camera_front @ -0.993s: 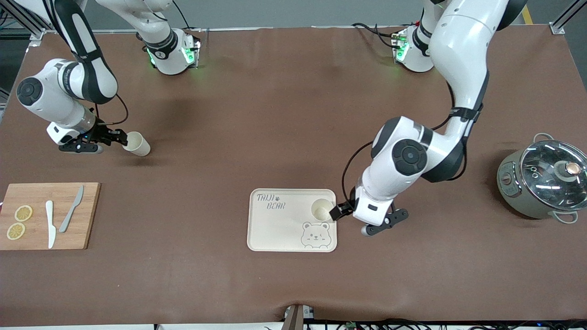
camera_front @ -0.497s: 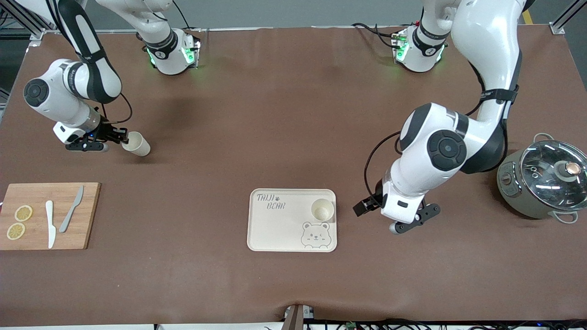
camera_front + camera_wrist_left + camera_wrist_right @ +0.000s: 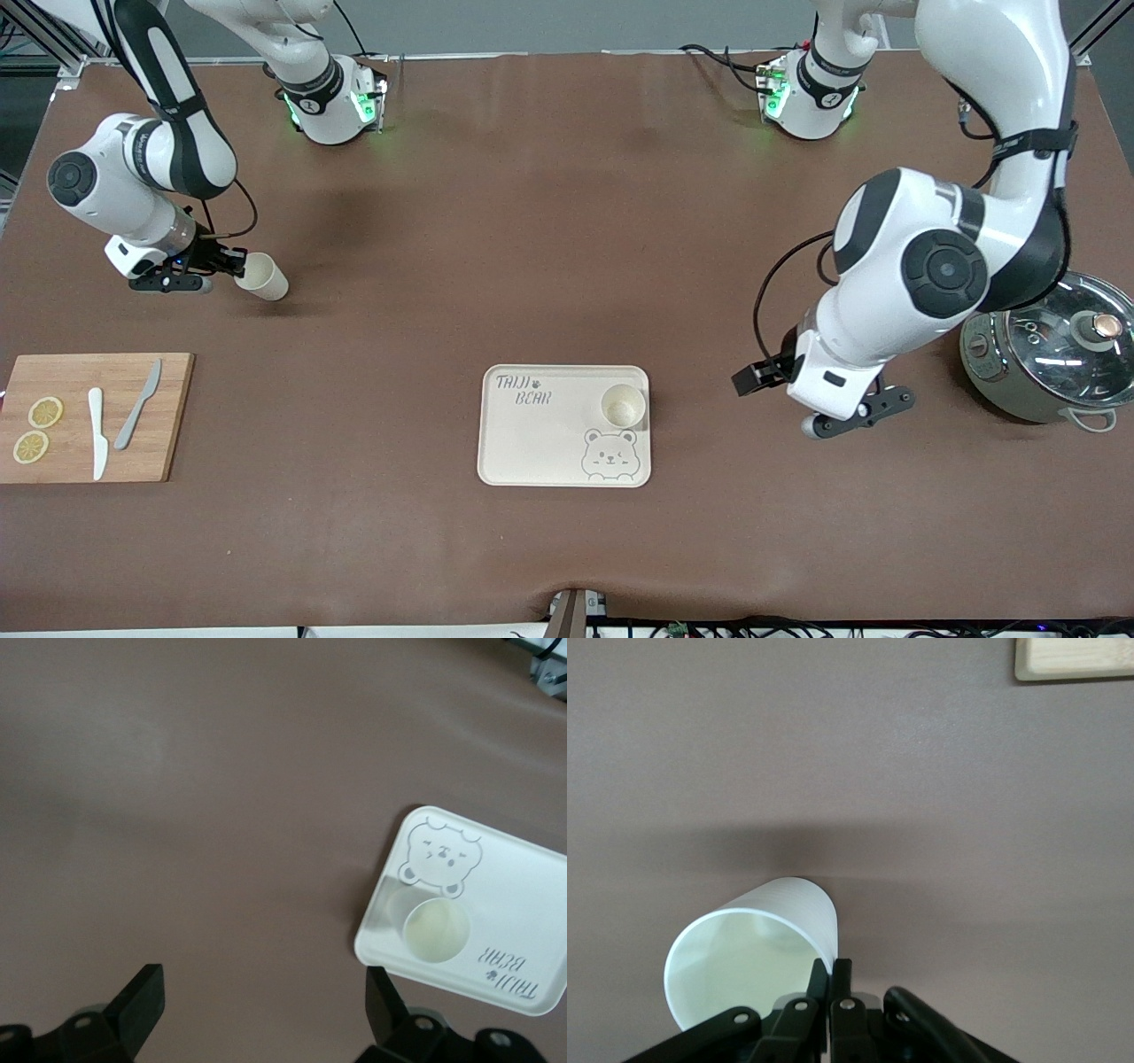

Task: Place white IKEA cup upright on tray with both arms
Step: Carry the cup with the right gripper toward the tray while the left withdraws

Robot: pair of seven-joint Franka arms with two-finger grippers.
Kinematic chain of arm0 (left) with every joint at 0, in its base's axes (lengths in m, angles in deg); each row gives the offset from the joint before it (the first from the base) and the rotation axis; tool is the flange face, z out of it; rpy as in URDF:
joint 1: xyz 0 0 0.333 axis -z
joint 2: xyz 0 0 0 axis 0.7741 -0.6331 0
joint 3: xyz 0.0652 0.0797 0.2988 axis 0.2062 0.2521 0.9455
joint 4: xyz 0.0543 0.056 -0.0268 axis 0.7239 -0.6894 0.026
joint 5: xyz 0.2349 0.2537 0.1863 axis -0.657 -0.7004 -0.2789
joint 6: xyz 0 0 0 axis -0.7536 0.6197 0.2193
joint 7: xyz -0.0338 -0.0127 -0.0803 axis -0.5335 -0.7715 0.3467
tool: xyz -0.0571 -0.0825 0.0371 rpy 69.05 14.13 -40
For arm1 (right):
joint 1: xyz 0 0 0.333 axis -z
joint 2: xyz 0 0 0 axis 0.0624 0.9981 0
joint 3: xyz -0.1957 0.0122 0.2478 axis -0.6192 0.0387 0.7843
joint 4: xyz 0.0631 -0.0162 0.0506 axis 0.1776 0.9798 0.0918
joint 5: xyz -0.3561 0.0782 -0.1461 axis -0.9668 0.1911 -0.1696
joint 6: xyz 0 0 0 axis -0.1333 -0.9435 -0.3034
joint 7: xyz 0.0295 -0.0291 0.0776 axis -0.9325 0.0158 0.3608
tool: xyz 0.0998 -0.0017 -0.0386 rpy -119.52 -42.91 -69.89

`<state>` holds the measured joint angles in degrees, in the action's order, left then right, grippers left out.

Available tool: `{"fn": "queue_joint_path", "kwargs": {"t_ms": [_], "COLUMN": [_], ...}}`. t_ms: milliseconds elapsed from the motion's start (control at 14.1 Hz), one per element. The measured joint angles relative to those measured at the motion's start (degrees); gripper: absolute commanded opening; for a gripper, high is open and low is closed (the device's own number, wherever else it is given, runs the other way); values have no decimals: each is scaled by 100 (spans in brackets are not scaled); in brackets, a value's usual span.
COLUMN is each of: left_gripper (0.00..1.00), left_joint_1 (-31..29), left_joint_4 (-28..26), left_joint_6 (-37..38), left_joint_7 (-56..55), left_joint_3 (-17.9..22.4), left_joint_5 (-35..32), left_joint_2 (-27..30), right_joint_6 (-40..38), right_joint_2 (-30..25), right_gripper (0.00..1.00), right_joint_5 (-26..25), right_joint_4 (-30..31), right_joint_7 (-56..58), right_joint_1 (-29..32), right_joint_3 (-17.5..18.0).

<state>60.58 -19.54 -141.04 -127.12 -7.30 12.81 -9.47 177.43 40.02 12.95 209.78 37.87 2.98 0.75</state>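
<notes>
Gripping a tilted white cup point(image 3: 264, 277) by its rim, the right gripper point(image 3: 232, 263) should carry it level toward the tray point(image 3: 532, 443). There, it should go beside the upright cup point(image 3: 623, 407). The left gripper point(image 3: 753, 379) hangs released near the tray.

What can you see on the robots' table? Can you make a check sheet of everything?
Surface: brown table, smooth cover.
Job's things: cream bear tray with one white cup standing upright in a corner; a second cup tilted, at the right arm's end of the table.
Clutter: wooden cutting board with two lemon slices, a white knife and a grey knife; a pot with a glass lid at the left arm's end.
Grippers: right gripper shut on the second cup's rim; left gripper open, holding nothing, over bare table beside the tray.
Cables: black cables loop along both arms.
Surroundings: grey floor, metal frame parts and cables past the table's edges.
</notes>
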Motion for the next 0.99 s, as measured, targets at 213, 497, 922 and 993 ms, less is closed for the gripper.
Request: {"fn": "queue_joint_path", "kwargs": {"t_ms": [213,497,922,993], "left_gripper": [100,100,100,100], "left_joint_1": [-196,-368,-696,-787], "left_joint_4": [0,-5,-84,-144], "left_joint_6": [357,846,1517,1567], "left_joint_7": [71,84,668,877], "left_joint_3": [5,7,11,12], "left_joint_5": [-8,-8,-19,-19], "left_joint_2": [275,496,889,979], "right_joint_6": [-116,-1713,-2085,-2084], "right_joint_2": [-85,-339,54,254], "right_gripper": [0,0,0,0], "right_joint_5": [108,989,2573,2744], "right_joint_4": [-114,-887,-2054,-2193], "right_joint_7": [-3,-33,-737,-833], "right_joint_1": [-166,-757,-1674,-1971], "right_joint_3": [27,48,55,56]}}
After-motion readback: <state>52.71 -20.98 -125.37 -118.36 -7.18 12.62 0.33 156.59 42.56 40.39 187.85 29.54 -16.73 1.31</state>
